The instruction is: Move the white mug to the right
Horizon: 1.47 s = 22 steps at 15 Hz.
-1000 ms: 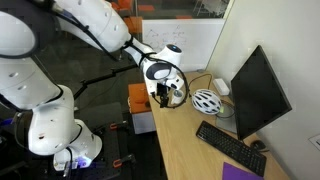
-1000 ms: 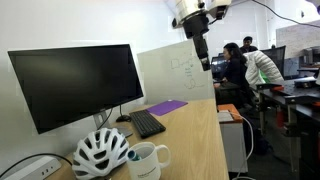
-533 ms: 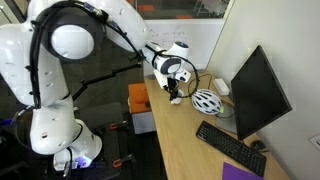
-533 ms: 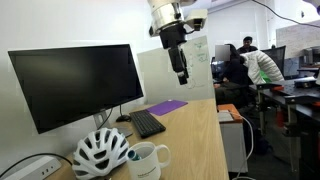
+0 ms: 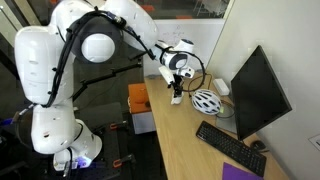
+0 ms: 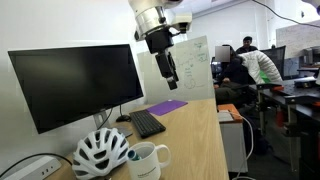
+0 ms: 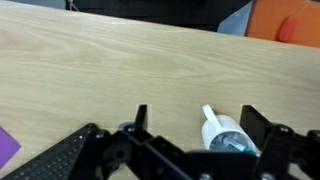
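The white mug [image 6: 147, 160] stands near the front of the wooden desk [image 6: 195, 140], right beside the white bicycle helmet [image 6: 100, 152]. My gripper [image 6: 170, 80] hangs open and empty in the air, well above the desk and farther back than the mug. In the wrist view the mug [image 7: 222, 132] shows from above, handle pointing up and something bluish inside, and it sits in line with the gap between my open fingers [image 7: 198, 118]. In an exterior view my gripper [image 5: 177, 92] hovers beside the helmet [image 5: 205, 100], and I cannot make out the mug there.
A black monitor [image 6: 75, 85] stands along the wall side, with a black keyboard [image 6: 147, 123] and a purple notebook [image 6: 167, 106] behind the helmet. A whiteboard partition [image 6: 190, 65] closes the desk's far end. People sit at desks beyond it [image 6: 255, 65].
My gripper has travelled from the open side of the desk toward the helmet and mug, dropping a little. It stayed open. The mug has not moved.
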Motion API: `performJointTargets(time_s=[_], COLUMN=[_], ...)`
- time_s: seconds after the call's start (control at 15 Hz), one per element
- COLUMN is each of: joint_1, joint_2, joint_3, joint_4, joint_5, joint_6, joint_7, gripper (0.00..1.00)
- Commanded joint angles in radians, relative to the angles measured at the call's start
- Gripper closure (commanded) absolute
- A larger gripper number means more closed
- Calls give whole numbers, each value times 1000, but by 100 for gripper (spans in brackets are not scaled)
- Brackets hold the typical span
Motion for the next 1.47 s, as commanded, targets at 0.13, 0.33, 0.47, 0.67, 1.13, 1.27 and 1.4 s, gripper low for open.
performJointTargets(time_s=[0.13,0.33,0.47,0.67,1.13,1.27,1.4], joint_1=[17,27,26,19,49,55,52], joint_2=[-1,47,111,222,417,452,488], joint_3=[-17,-33,-36,-36,-60,-68,-59], joint_4=[1,-7,15,64,234,280,321], joint_5=[8,-22,-9,36,100,106,117], joint_6=[-2,159,250,359,451,436,412], joint_7=[-5,26,-8,-31,-49,-44,-55], gripper=[0,0,0,0,0,0,0])
